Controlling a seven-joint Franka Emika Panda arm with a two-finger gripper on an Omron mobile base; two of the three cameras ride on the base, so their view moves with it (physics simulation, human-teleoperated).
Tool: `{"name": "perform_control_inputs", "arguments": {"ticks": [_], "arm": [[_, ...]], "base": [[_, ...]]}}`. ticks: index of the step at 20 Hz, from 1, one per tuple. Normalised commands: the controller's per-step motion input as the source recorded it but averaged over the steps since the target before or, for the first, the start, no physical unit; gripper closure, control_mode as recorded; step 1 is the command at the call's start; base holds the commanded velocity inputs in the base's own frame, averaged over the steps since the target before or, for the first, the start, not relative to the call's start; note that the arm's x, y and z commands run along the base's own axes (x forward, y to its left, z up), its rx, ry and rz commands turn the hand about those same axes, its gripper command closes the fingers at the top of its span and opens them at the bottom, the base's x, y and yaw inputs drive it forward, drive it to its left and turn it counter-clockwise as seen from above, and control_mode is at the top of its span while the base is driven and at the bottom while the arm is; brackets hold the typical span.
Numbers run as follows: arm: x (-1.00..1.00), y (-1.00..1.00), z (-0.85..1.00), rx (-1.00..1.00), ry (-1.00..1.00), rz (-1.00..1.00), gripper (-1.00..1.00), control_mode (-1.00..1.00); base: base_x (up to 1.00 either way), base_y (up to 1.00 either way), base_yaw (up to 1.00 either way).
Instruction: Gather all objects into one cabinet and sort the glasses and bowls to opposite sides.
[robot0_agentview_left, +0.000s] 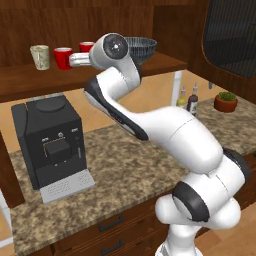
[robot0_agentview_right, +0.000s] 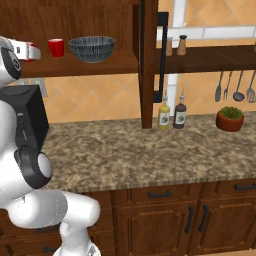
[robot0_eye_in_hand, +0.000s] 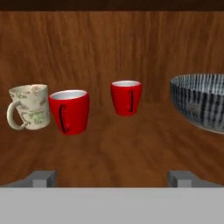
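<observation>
Red cups (robot0_eye_in_hand: 69, 111) and a speckled mug (robot0_eye_in_hand: 29, 107) stand grouped left of the crosshatched bowl (robot0_eye_in_hand: 202, 101) inside the cabinet (robot0_eye_in_hand: 112, 48), apparently sorted, the gripper (robot0_eye_in_hand: 112, 178) spread wide, holding nothing.

The white arm rose from the base at the near right of the left base view, bent at a dark-jointed elbow, then folded up and back toward the far left, its wrist held level. The gripper (robot0_eye_in_hand: 112, 178) pointed horizontally away, its jaws spread wide, both finger tips (robot0_eye_in_hand: 41, 178) empty and touching nothing.
</observation>
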Motion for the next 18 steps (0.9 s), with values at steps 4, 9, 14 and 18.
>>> {"name": "perform_control_inputs", "arguments": {"ticks": [4, 9, 14, 18], "arm": [[-0.46, -0.13, 0.00, -0.05, -0.06, 0.02, -1.00, -1.00], [-0.69, -0.33, 0.00, -0.01, -0.09, 0.00, -1.00, -1.00], [-0.30, -0.58, 0.00, 0.02, -0.07, 0.01, -1.00, -1.00], [-0.01, -0.28, 0.01, 0.01, 0.00, 0.01, -1.00, -1.00]], "base": [[0.00, 0.00, 0.00], [0.00, 0.00, 0.00], [0.00, 0.00, 0.00], [0.00, 0.00, 0.00]]}}
